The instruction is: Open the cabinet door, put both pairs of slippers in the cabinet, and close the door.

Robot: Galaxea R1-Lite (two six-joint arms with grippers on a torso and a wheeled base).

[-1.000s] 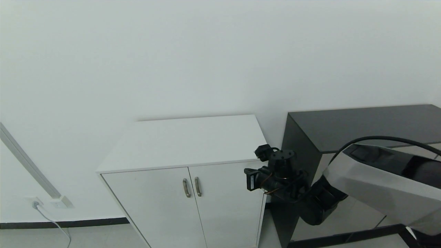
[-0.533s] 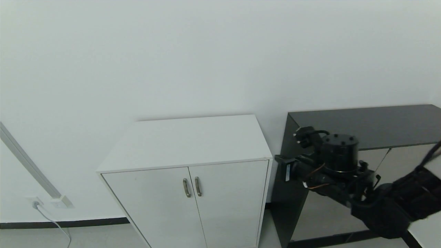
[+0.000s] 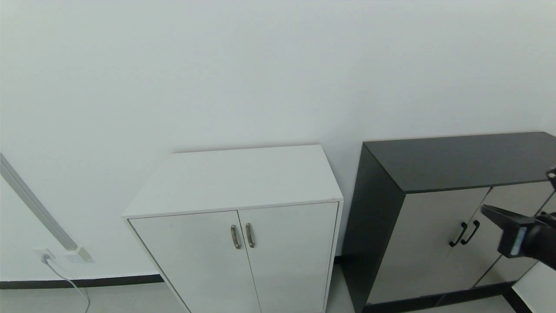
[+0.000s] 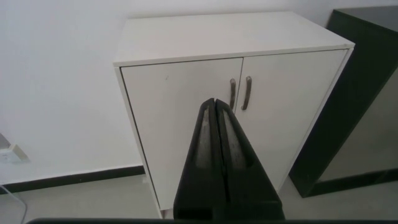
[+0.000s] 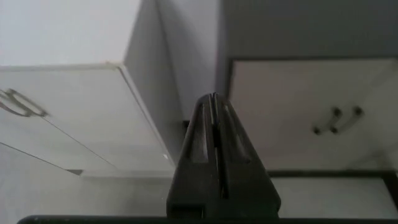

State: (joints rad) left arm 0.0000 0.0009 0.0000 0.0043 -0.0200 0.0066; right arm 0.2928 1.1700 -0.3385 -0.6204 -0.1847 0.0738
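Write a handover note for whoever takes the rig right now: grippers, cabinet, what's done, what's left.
Left gripper: jaws shut, empty, pointing at the white cabinet in front of its handles.
Right gripper: jaws shut, empty, off to the right in front of the black cabinet.
Cabinets: doors shut on both.
Done: cannot tell; the shut doors hide whether any slippers are inside.
Left: find the slippers. If they are out, open a door, load both pairs, then close it.
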